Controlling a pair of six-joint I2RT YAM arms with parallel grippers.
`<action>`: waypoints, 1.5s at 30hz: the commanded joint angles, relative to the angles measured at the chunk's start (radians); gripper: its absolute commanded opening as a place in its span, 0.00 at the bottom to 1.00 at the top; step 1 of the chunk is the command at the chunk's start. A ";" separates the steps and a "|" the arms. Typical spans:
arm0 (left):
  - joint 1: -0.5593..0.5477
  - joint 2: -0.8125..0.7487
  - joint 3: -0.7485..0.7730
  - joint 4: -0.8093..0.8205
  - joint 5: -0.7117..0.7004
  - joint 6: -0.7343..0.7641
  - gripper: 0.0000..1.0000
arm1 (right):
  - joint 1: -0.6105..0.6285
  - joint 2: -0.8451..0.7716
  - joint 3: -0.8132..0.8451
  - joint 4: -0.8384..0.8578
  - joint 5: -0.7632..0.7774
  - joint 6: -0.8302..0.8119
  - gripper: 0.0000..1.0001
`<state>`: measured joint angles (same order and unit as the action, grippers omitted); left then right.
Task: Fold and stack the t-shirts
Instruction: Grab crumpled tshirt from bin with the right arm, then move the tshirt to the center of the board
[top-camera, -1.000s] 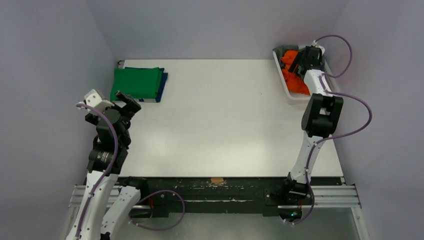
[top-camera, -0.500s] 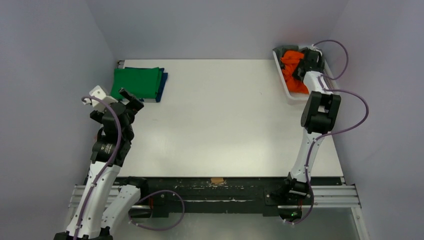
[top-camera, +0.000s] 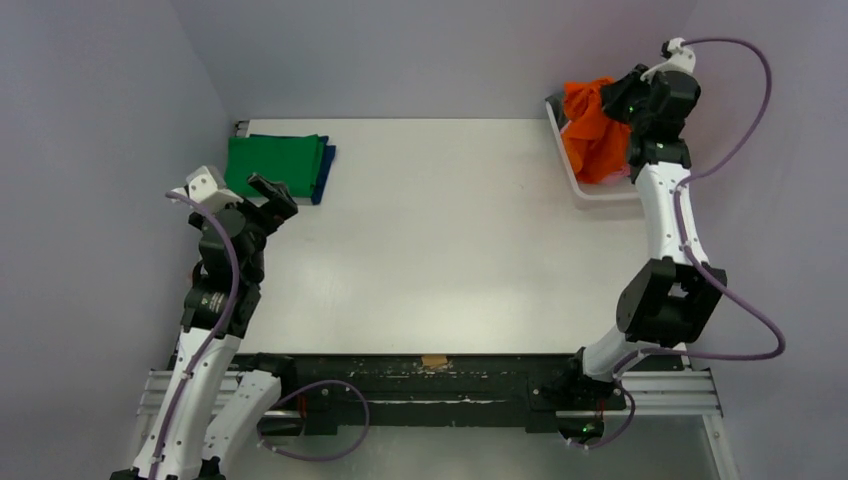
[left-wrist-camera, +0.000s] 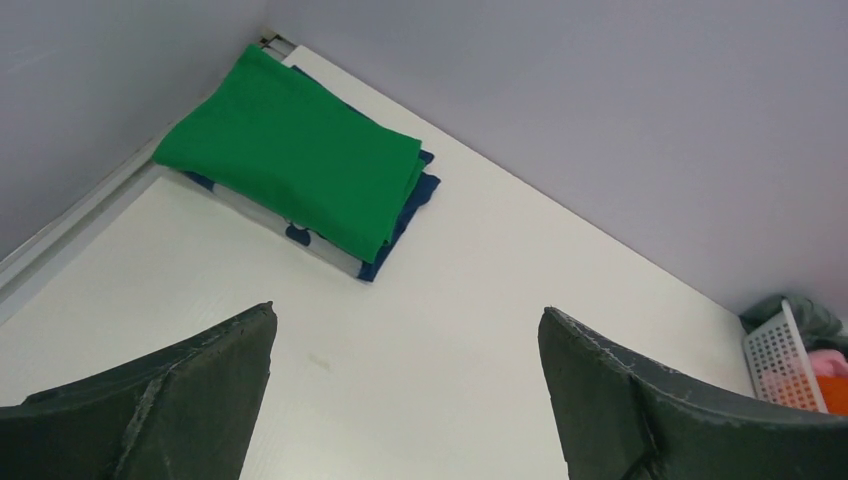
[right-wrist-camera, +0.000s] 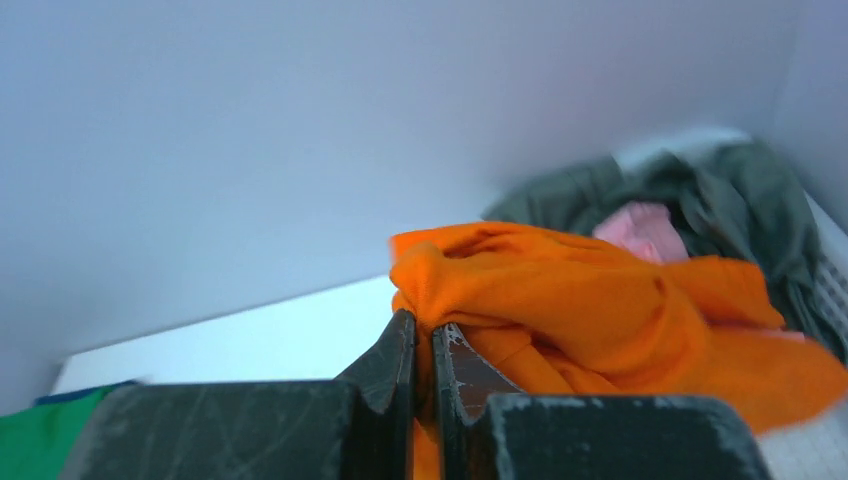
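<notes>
Your right gripper (right-wrist-camera: 423, 335) clamps the orange t-shirt (top-camera: 592, 140), which hangs over the basket (top-camera: 600, 197); your left gripper (top-camera: 275, 197) (jaws spread, empty) hovers near the green t-shirt (top-camera: 272, 163).

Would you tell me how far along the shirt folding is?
Two are done: the green shirt lies folded on the dark blue shirt in the far left corner. In hand: the right tool is shut on the orange shirt, hanging over the basket. Remaining: folding that one, plus the pink shirt and grey shirt in the basket. The left tool is open.
</notes>
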<state>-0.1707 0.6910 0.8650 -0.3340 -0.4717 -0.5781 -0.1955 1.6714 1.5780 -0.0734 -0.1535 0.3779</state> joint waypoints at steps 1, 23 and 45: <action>0.001 0.000 -0.017 0.110 0.178 0.076 1.00 | 0.047 -0.135 0.048 0.105 -0.194 0.032 0.00; 0.000 -0.020 -0.022 -0.049 0.261 0.066 1.00 | 0.484 -0.091 0.282 0.220 -0.641 0.166 0.00; 0.000 0.384 -0.002 -0.178 0.406 -0.129 1.00 | 0.478 -0.234 -0.431 -0.183 0.234 -0.127 0.38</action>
<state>-0.1707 0.9802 0.8230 -0.5030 -0.1558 -0.6518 0.2764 1.4559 1.1175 -0.2642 0.0711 0.3519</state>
